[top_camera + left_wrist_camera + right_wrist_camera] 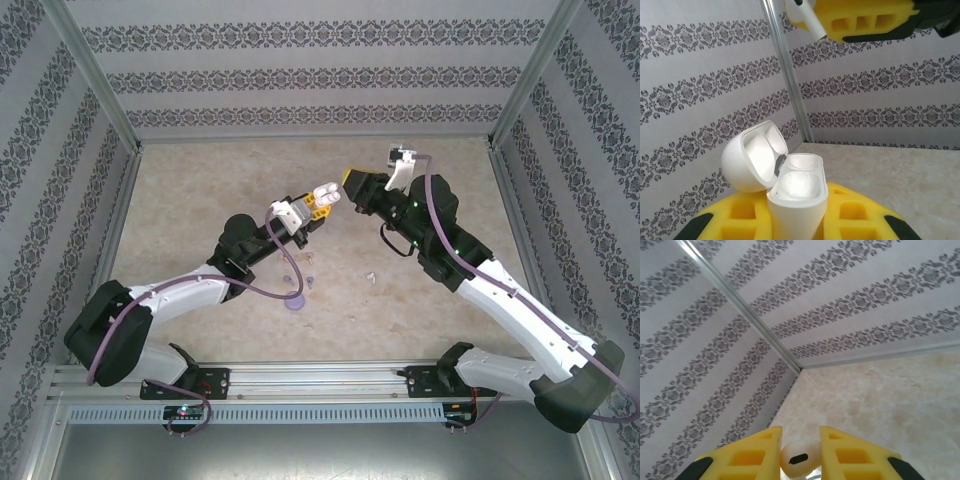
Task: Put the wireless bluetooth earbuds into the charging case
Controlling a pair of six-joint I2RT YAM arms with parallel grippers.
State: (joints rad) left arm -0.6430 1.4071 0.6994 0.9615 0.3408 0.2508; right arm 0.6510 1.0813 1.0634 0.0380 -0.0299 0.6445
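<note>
Beige table [200,200]; left hand [318,204] gripping one case [797,190], right hand [351,181] gripping one earbud [799,459].

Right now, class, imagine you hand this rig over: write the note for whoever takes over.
Left gripper: shut on the white case, lid open, raised.
Right gripper: shut on a white earbud, near the case, apart.
Done: nothing seated; both wells look empty.
Left: seat this earbud; a purple item and small bits lie on the table.
</note>
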